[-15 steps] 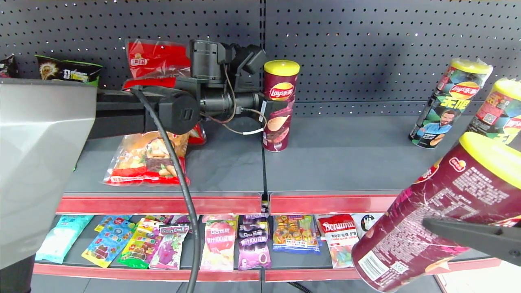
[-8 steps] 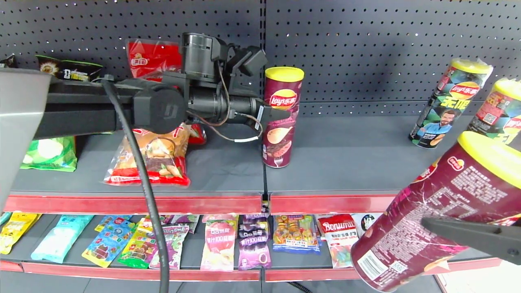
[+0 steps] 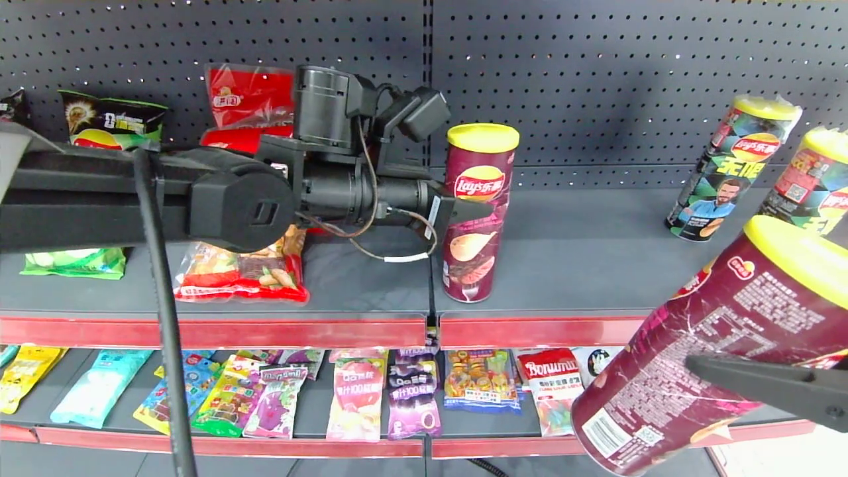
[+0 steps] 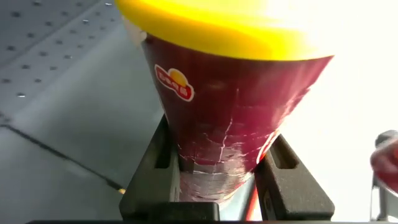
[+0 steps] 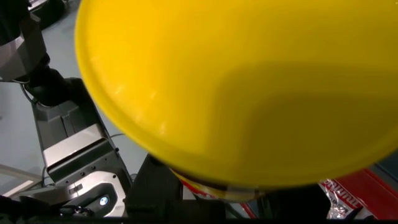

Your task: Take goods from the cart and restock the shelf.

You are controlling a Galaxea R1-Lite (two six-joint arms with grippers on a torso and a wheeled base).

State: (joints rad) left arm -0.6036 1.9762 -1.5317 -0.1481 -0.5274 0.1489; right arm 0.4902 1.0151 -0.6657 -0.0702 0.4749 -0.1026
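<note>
Status of restock: partway through, by our reading. The left gripper (image 3: 472, 211) is clenched around the middle of a maroon can (image 3: 482, 159) with a yellow lid. The can stands upright over the upper shelf (image 3: 570, 252), close to the front edge and near the seam between the two shelf panels. We cannot tell whether its base rests on the shelf or hangs just above it. The left wrist view confirms both fingers pressed against the can's sides.

The right gripper (image 3: 722, 344) grasps a second maroon can (image 3: 742, 291), tilted and held out in front of the shelf, well apart from the first.

Two dark-printed cans (image 3: 732, 169) stand at the far right of the upper shelf, with a peanut bag (image 3: 242, 271) on its left part.

Remaining, as we judge: release the first can, then place the second, probably in the bare stretch between.
</note>
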